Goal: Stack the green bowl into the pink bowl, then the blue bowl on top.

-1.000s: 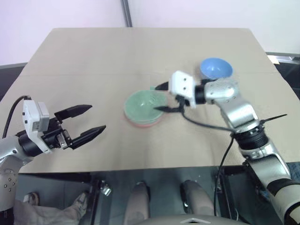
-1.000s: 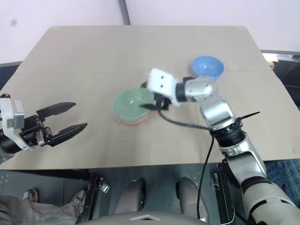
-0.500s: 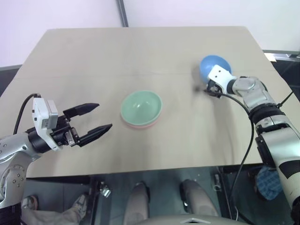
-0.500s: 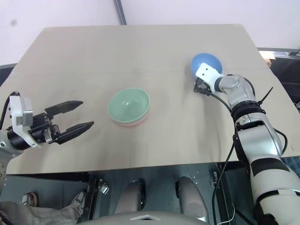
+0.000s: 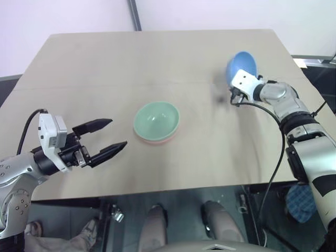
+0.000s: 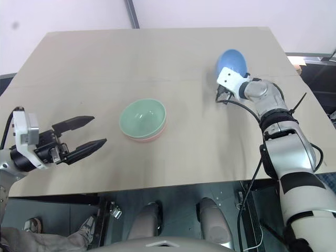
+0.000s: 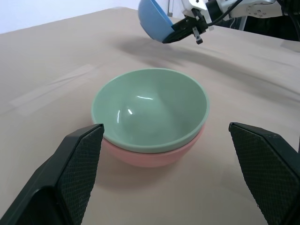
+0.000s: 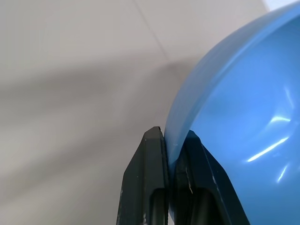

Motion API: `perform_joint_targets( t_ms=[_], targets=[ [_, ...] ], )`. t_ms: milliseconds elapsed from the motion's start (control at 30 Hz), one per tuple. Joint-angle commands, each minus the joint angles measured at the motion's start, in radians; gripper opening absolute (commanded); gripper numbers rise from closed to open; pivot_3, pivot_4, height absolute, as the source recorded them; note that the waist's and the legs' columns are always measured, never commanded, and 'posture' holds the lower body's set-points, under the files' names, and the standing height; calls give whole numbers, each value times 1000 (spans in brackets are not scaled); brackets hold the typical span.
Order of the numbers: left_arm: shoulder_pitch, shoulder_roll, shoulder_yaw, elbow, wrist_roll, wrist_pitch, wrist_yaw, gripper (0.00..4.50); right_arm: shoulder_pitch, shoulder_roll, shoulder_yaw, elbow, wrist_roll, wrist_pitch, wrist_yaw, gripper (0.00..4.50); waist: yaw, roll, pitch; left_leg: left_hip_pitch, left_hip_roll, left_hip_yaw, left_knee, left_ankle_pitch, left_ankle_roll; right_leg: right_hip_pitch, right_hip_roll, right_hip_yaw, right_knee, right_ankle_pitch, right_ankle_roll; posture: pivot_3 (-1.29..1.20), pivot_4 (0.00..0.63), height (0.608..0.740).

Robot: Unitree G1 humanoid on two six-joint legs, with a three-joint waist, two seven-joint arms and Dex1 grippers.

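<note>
The green bowl point(image 5: 156, 119) sits nested inside the pink bowl point(image 7: 154, 157) at the middle of the table. Only the pink bowl's rim and lower wall show beneath it. The blue bowl point(image 5: 242, 65) is at the far right, tipped up on edge and raised off the table. My right gripper point(image 8: 172, 135) is shut on its near rim, one finger inside the bowl and one outside. My left gripper point(image 5: 118, 132) hovers open near the front left, pointing toward the stacked bowls with nothing between its fingers.
The tan table point(image 5: 105, 63) has bare surface around the stacked bowls and between the two arms. A black cable point(image 5: 273, 131) hangs from my right forearm past the table's front edge.
My right gripper left the stacked bowls, swung right to the blue bowl, shut on its rim and tipped it up. The left gripper shifted slightly to the right.
</note>
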Motion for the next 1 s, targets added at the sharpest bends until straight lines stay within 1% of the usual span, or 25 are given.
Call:
perform_joint_targets(
  t_ms=[33,67,133,200,267,333,433,600,700,767,800,833,867,1000],
  targets=[
    [0,2,16,-6,-6,-16,-10,4500,149,-5,-31,-581,283,205,315,115,2,0,0,0,0,0,0,0,0,0,0,0,0,0,0,0,150,740],
    [3,2,17,0,-4,-18,-14,4500,197,-13,-23,-746,340,306,359,115,6,1,0,-1,0,0,0,0,0,0,0,0,0,0,0,0,150,740],
    [7,3,18,13,1,-23,-23,4500,266,-18,1,-1009,403,469,377,115,6,3,2,-1,0,-2,-1,0,0,0,0,-1,0,0,0,0,150,740],
    [5,4,15,21,6,-26,-27,4500,303,-13,22,-1163,430,571,370,115,10,4,2,-1,0,-2,-1,0,0,0,0,-2,1,0,0,0,150,740],
    [2,6,12,30,9,-29,-31,4500,325,4,50,-1270,451,650,357,115,15,3,2,0,0,-2,0,0,0,0,0,-2,1,0,0,0,150,740],
    [-4,9,11,39,12,-30,-35,4500,334,23,76,-1328,450,694,334,115,22,2,1,0,0,-2,1,0,0,1,0,-2,1,0,0,0,150,740],
    [-12,14,11,51,15,-31,-42,4500,338,32,111,-1356,432,709,324,115,29,2,1,1,0,-2,3,0,0,1,0,-2,1,0,1,0,150,740],
    [-7,6,10,45,21,-34,-41,4500,316,71,168,-1327,397,704,300,115,30,1,1,0,0,-2,5,0,0,1,0,-2,1,0,1,0,150,740],
    [-2,3,11,36,19,-33,-37,4500,297,75,178,-1290,375,696,303,115,28,1,1,0,0,-2,3,0,0,0,0,-2,1,0,0,0,150,740],
    [3,3,17,34,16,-32,-37,4500,291,57,179,-1287,371,676,328,879,29,1,1,-1,0,-2,2,0,0,0,0,-2,1,0,0,0,150,740],
    [5,3,20,34,15,-33,-38,4500,293,47,177,-1296,373,672,341,1164,31,1,1,-1,0,-2,2,0,0,0,0,-2,0,0,0,0,150,740],
    [7,2,21,33,15,-33,-37,4500,296,40,174,-1303,376,669,348,1671,31,1,1,-1,0,-2,2,0,0,0,0,-2,0,0,0,0,150,740],
    [8,2,23,33,7,-28,-37,4500,298,35,171,-1311,376,668,349,1996,30,1,1,-1,0,-2,2,0,0,0,0,-2,0,0,0,0,150,740],
    [4,-7,27,24,-23,-14,-26,4500,301,16,150,-1348,381,670,344,1996,30,1,1,0,0,-2,2,0,0,0,0,-2,1,0,0,0,150,740]
  ],
)
